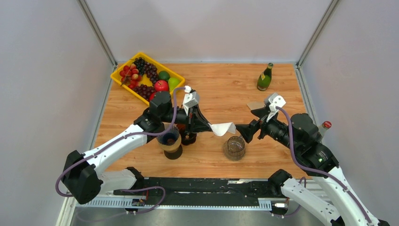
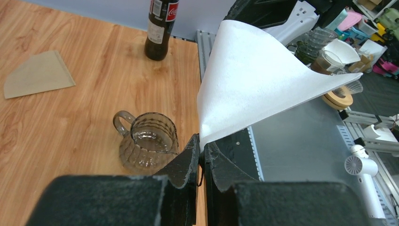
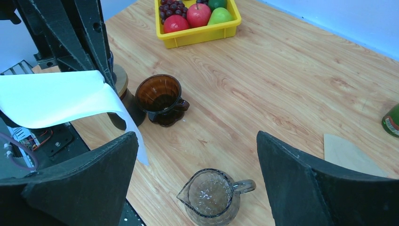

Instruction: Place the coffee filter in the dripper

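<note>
My left gripper (image 2: 201, 141) is shut on the corner of a white paper coffee filter (image 2: 254, 80), holding it in the air above the table. From above, the filter (image 1: 223, 128) hangs between the left gripper (image 1: 209, 126) and my right gripper (image 1: 249, 122). The right gripper (image 3: 196, 136) stands wide open with nothing between its fingers; the filter's (image 3: 56, 103) free edge droops just beside its left finger. The brown glass dripper (image 3: 160, 98) stands upright on the table below the left arm, which mostly covers the dripper (image 1: 188, 137) from above.
A clear glass pitcher (image 1: 234, 148) stands under the right gripper. A brown paper filter (image 1: 255, 105) lies flat behind it. A dark canister (image 1: 170, 141) stands beside the dripper. A yellow fruit tray (image 1: 118, 71) is back left, a green bottle (image 1: 265, 77) back right, a cola bottle (image 2: 160, 28) at the right edge.
</note>
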Controlling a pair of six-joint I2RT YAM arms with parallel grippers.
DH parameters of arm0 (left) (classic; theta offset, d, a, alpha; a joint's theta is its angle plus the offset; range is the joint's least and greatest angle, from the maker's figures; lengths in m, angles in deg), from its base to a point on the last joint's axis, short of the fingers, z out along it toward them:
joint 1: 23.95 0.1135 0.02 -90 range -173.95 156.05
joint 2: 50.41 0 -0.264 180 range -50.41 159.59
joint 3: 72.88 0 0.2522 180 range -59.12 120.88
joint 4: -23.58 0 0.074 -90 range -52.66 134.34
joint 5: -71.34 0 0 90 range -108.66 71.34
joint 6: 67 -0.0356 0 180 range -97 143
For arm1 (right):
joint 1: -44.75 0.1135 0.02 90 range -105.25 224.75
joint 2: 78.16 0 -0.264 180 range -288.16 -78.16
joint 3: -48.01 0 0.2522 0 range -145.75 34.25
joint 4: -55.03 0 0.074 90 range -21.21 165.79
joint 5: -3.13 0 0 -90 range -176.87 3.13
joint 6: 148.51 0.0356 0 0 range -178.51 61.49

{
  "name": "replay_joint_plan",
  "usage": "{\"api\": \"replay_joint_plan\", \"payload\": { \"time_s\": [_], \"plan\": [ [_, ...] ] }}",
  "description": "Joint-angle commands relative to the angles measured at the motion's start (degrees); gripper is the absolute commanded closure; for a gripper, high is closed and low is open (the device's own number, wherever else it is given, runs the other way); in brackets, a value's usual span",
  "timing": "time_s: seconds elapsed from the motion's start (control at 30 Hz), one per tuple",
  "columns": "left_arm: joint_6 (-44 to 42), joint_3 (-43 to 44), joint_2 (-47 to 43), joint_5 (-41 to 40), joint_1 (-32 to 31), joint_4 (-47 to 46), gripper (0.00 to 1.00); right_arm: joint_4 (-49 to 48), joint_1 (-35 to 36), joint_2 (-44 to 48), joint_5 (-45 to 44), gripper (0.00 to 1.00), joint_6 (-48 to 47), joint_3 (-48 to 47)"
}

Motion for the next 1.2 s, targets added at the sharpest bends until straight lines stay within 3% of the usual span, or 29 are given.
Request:
{"api": "replay_joint_plan", "payload": {
  "time_s": [0.0, 0.43, 0.8, 1.07, 1.17],
  "plan": [
    [0.69, 0.67, 0.36, 0.08, -0.2, -2.35, 0.89, -0.53, -0.07, -0.03, 2.39, 0.0, -1.53, -1.74],
    [-0.63, 2.23, 1.55, 0.0, -0.2, 0.45, 0.89, 0.58, -0.06, 0.33, -2.45, 0.0, -1.26, -2.82],
    [-1.02, 2.96, 1.68, 0.29, -0.2, 1.64, 0.89, 0.76, -0.06, 0.45, 0.2, 0.0, -1.57, -2.2],
    [-1.27, 2.88, 1.64, 1.87, -0.23, 1.42, 0.89, 1.25, -0.08, -2.77, -15.32, 0.0, 1.04, -2.24],
    [-1.0, 2.93, 1.67, 1.69, -0.2, 1.37, 0.89, 1.62, -0.06, -3.82, -14.25, 0.0, 0.91, -2.19]
  ]
}}
